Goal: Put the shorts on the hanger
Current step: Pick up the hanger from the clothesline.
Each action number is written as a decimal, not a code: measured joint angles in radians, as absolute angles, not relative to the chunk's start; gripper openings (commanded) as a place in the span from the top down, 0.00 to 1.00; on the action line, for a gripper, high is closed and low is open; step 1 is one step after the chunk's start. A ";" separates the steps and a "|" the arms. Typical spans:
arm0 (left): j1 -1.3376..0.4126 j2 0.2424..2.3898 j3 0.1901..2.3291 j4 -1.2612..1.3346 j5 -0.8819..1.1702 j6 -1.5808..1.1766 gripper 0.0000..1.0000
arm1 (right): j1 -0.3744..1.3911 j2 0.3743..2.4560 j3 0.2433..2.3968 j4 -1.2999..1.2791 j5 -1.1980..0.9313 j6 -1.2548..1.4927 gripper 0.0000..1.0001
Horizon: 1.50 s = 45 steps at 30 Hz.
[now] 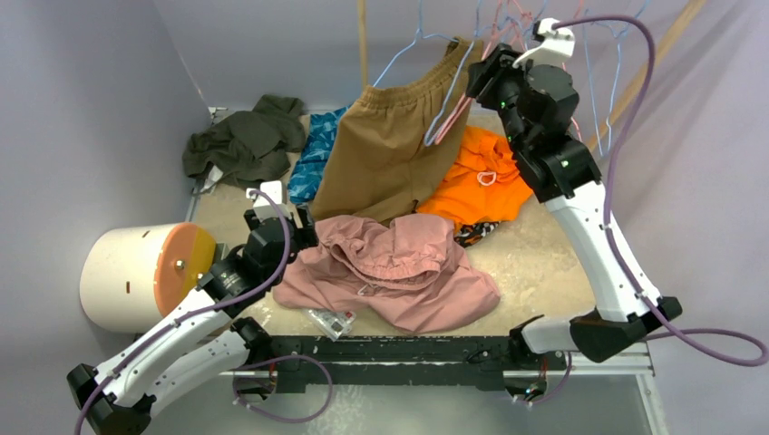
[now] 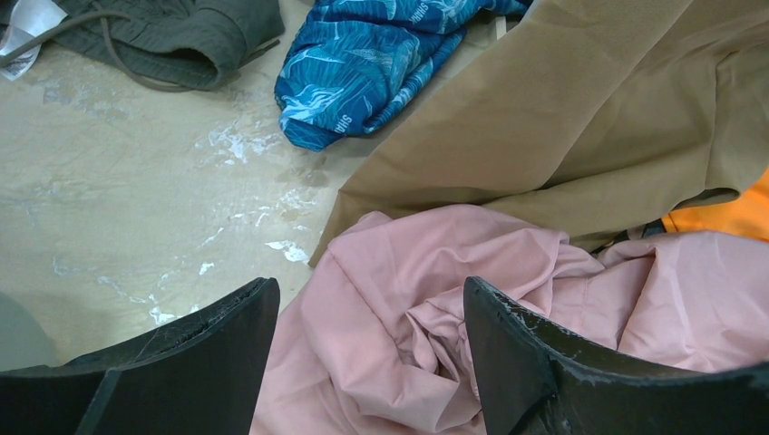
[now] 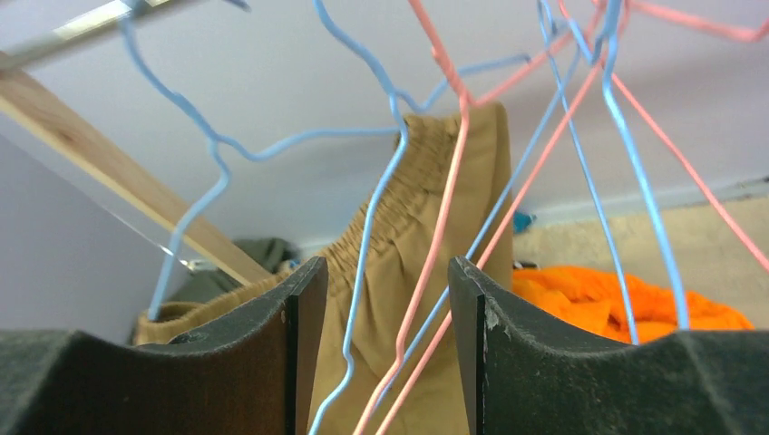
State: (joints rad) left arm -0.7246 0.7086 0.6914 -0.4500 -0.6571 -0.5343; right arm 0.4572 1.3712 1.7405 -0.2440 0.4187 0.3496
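Note:
The dusty-pink shorts (image 1: 390,272) lie crumpled at the middle of the table, waistband and drawstring showing. My left gripper (image 1: 306,234) is at their left edge. In the left wrist view it (image 2: 370,288) stands open, with folds of the pink shorts (image 2: 399,299) under and between the fingers and nothing pinched. My right gripper (image 1: 481,80) is raised at the back among hanging wire hangers. In the right wrist view it (image 3: 385,272) is open. A light-blue hanger (image 3: 370,245) wire and pink hanger wires (image 3: 435,245) run through the gap, apart from both pads.
Large tan-brown shorts (image 1: 390,149) hang from the rail at the back. An orange garment (image 1: 481,177) lies to their right, with a blue patterned cloth (image 1: 317,154) and a dark green garment (image 1: 245,140) to the left. A white cylinder with an orange face (image 1: 145,272) sits off the left edge.

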 measured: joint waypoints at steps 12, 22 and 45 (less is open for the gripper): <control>-0.720 0.710 0.691 -0.449 -0.651 -0.534 0.27 | 0.457 1.464 1.879 -0.204 0.296 0.344 0.43; -0.720 0.720 0.691 -0.449 -0.641 -0.534 0.27 | 0.457 1.554 1.899 -0.226 0.298 0.378 0.39; -0.720 0.727 0.691 -0.449 -0.630 -0.534 0.27 | 0.457 1.571 1.890 -0.254 0.486 0.354 0.40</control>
State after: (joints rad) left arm -0.7200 0.7273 0.6914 -0.4492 -0.6304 -0.5343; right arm 0.4568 1.5715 1.8900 -0.2539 0.4858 0.3542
